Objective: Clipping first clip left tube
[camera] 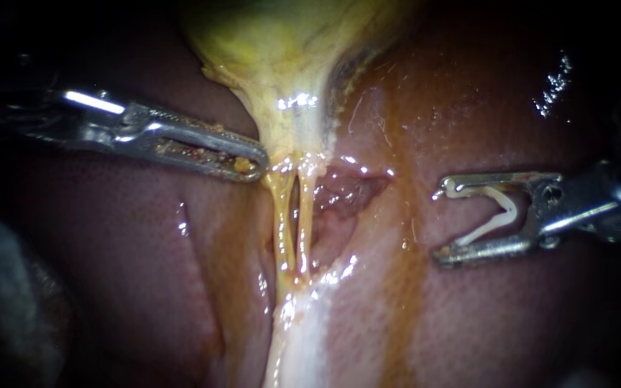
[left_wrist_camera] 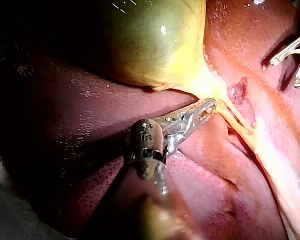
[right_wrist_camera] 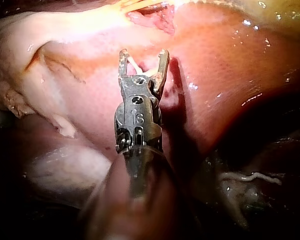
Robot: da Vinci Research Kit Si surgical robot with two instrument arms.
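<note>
The yellow-green gallbladder (camera: pixel 289 43) narrows downward into two thin yellow tubes, the left tube (camera: pixel 280 230) and the right tube (camera: pixel 303 230), which run side by side over the liver (camera: pixel 131 287). My left instrument (camera: pixel 256 164) comes in from the left with its jaws shut; its tip lies against the tissue at the gallbladder's neck, just above the left tube. In its own wrist view the left instrument (left_wrist_camera: pixel 209 105) shows the same. My right instrument (camera: pixel 436 224) hangs well right of both tubes. Its jaws stand wide apart and carry a white V-shaped clip (camera: pixel 497 215) between them; the clip (right_wrist_camera: pixel 140 67) also shows in the right wrist view.
A raw reddish patch (camera: pixel 350 188) lies on the liver just right of the tubes. Pale whitish tissue (camera: pixel 303 338) runs down below where the tubes meet. The liver surface is wet and glistening, and the view's left edge is dark.
</note>
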